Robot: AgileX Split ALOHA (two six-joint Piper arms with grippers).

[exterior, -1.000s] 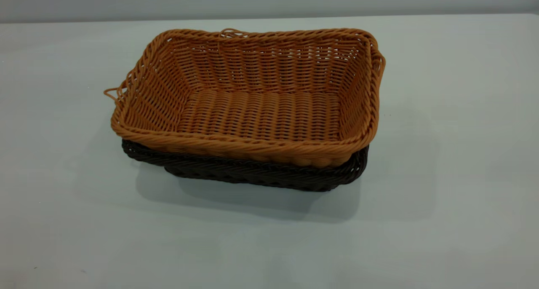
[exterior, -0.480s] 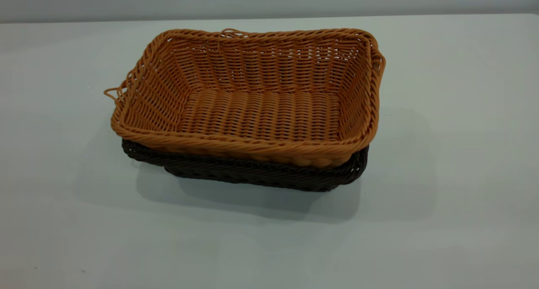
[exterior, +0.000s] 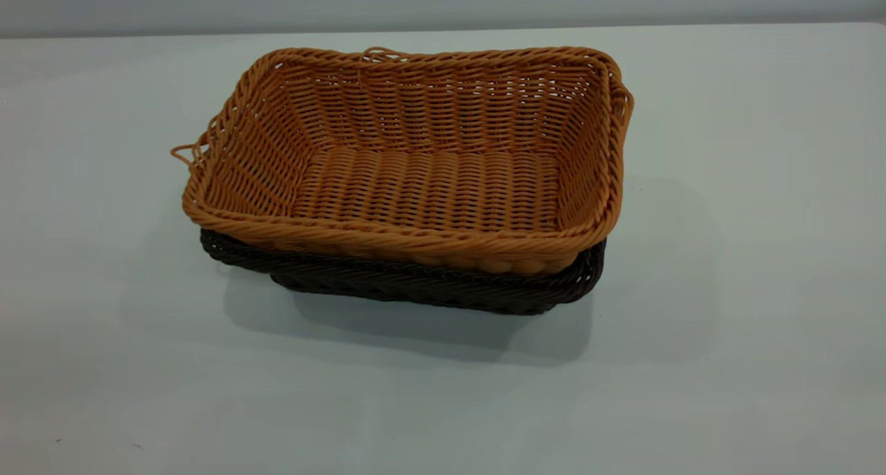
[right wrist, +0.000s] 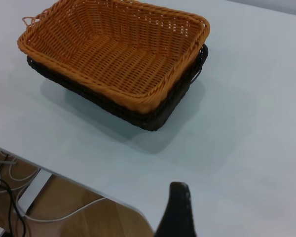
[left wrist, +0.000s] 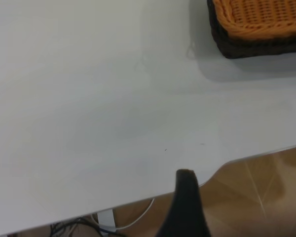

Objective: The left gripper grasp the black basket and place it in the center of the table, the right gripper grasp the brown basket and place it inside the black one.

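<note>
The brown basket [exterior: 415, 163] sits nested inside the black basket [exterior: 415, 288] near the middle of the desk [exterior: 747, 323], its braided rim standing above the dark rim, which shows as a band along the near side and round the right corner. The pair rests flat, open side up, with nothing inside the brown basket. A small loop sticks out from the brown basket's left corner and another from its far rim. Neither arm appears in the exterior view. In the left wrist view, one dark finger of the left claw [left wrist: 185, 207] hangs over the desk's edge, well apart from the black basket [left wrist: 246, 49] and the brown basket [left wrist: 261, 17]; it holds nothing, and how far it is open cannot be told. In the right wrist view, the right claw [right wrist: 177, 212] likewise shows a single dark finger above the desk's edge, well clear of the brown basket [right wrist: 113, 49] and black basket [right wrist: 158, 116], holding nothing, its opening impossible to judge.
</note>
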